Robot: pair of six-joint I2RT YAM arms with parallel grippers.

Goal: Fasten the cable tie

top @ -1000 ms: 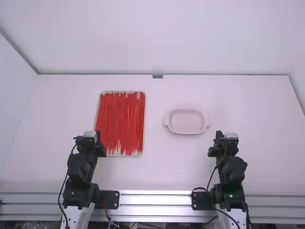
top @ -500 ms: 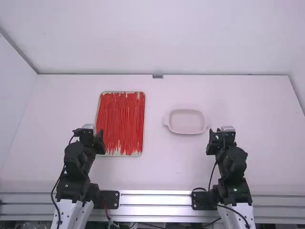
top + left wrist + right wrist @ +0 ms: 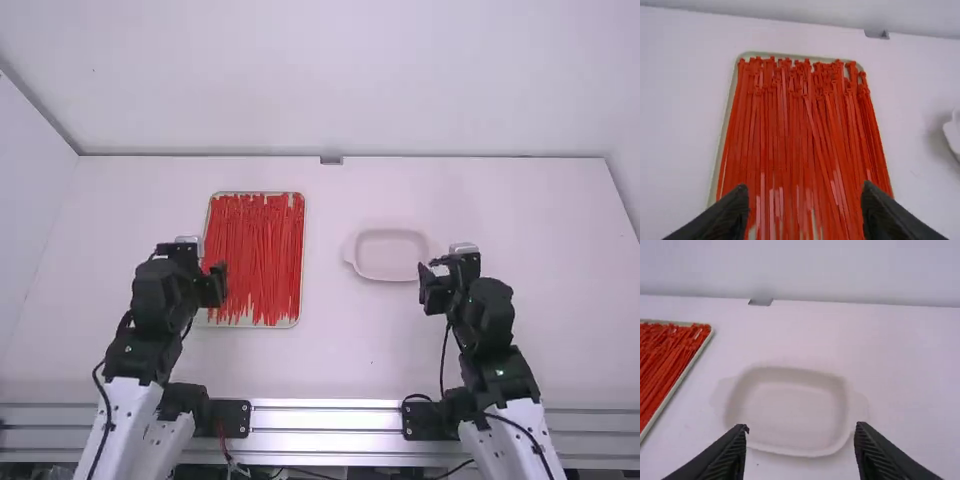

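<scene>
The red cable ties (image 3: 255, 258) lie packed lengthwise in a shallow tray (image 3: 732, 85) on the bench (image 3: 500, 200), none lifted out yet. The left hand (image 3: 804, 186) hangs over the tray's near end, fingers spread wide, apparently lined up to pick a single tie. The right hand (image 3: 801, 426), likewise wide and empty, hangs just before the white dish (image 3: 352, 257), probably ready to help thread the tail.
</scene>
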